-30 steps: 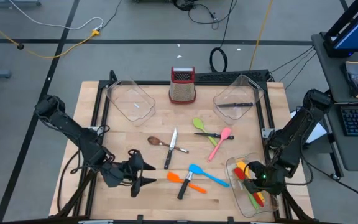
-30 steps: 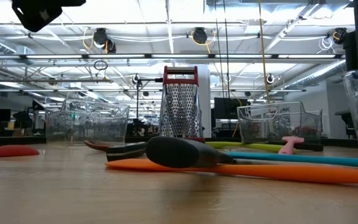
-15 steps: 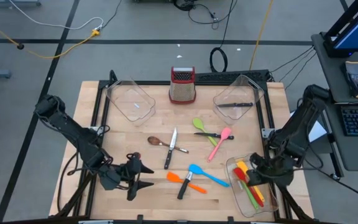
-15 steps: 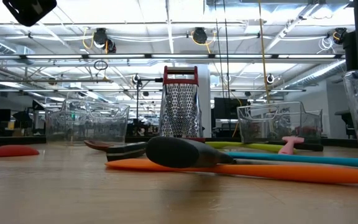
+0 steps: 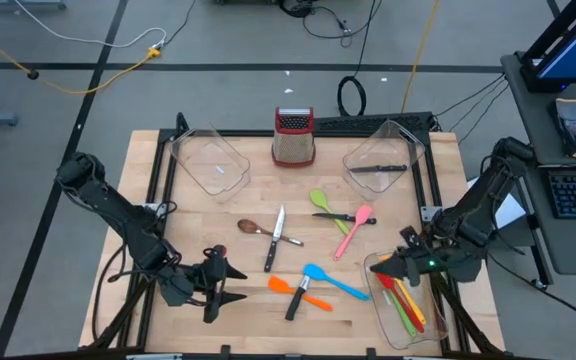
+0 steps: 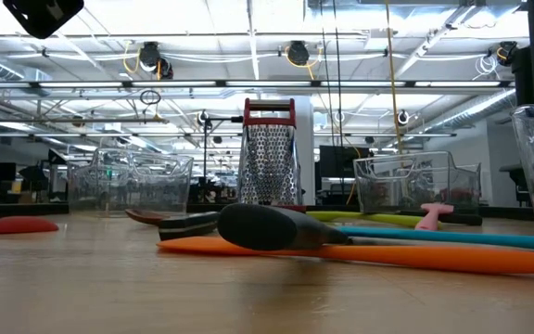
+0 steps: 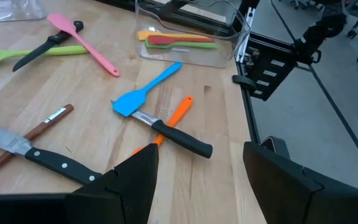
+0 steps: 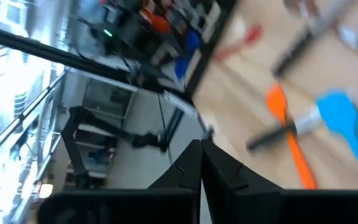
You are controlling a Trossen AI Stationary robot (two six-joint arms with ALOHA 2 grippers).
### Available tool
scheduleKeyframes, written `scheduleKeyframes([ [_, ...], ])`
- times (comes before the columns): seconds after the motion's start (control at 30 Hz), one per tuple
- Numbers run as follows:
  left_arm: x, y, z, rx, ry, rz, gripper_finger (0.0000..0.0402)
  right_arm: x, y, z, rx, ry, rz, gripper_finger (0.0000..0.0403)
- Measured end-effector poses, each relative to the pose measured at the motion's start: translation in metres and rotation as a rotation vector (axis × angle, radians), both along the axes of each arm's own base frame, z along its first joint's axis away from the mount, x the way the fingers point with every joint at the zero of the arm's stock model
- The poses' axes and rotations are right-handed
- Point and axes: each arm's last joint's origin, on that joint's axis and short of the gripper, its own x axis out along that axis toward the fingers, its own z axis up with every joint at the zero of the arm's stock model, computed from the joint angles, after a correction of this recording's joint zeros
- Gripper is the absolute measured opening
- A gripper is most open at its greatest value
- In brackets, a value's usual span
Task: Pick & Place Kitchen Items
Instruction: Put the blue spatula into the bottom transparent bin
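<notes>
Loose kitchen items lie flat on the wooden table: a brown spoon [image 5: 251,227], a knife [image 5: 274,240], a green spoon [image 5: 322,203], a pink spatula [image 5: 353,231], a blue spatula [image 5: 330,281] and an orange spatula [image 5: 297,290] with a black-handled knife [image 5: 297,300] across it. The near-right clear bin [image 5: 377,298] holds yellow, red and green utensils [image 5: 405,300]. My right gripper [image 5: 388,266] hovers shut and empty over that bin's left rim, pointing toward the table's left. My left gripper [image 5: 224,283] stands open at the near left, its fingers toward the orange spatula [image 7: 178,113].
A steel grater [image 5: 294,137] with a red top stands at the far middle. An empty clear bin [image 5: 208,160] sits at the far left. Another clear bin [image 5: 383,160] at the far right holds a black-handled knife [image 5: 380,168]. Bare wood lies along the near edge.
My right gripper has risen out of the near-right bin and tipped from pointing down to nearly level, swinging toward the table's left. The utensils stay lying in the bin. My left gripper has rolled slightly in place.
</notes>
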Motion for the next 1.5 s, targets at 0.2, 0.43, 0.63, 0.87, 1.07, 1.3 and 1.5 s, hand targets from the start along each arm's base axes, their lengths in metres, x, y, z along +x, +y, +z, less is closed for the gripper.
scheduleKeyframes([
  [0.2,0.001,0.001,0.0,0.001,-0.001,0.007,0.0241,0.023,-0.019,0.016,-0.251,-0.143,-0.058,0.0001],
  [0.43,0.007,0.008,0.0,0.012,-0.002,0.035,0.0241,0.049,-0.05,0.022,-0.474,-0.21,-0.004,0.0001],
  [0.63,0.013,0.016,0.0,-0.003,-0.001,0.08,0.0241,0.066,-0.076,0.019,-0.567,-0.217,0.087,0.0001],
  [0.87,0.021,0.027,0.0,-0.011,0.0,0.134,0.0241,0.086,-0.097,0.004,-0.602,-0.185,0.236,0.0001],
  [1.07,0.026,0.037,-0.002,0.004,0.018,0.172,0.0241,0.099,-0.104,-0.011,-0.64,-0.164,0.366,0.0],
  [1.3,0.031,0.047,-0.003,0.013,0.032,0.213,0.0241,0.113,-0.098,-0.035,-0.621,-0.137,0.591,0.0],
  [1.5,0.035,0.054,-0.004,0.002,0.04,0.252,0.0241,0.122,-0.094,-0.06,-0.581,-0.041,0.74,0.0],
])
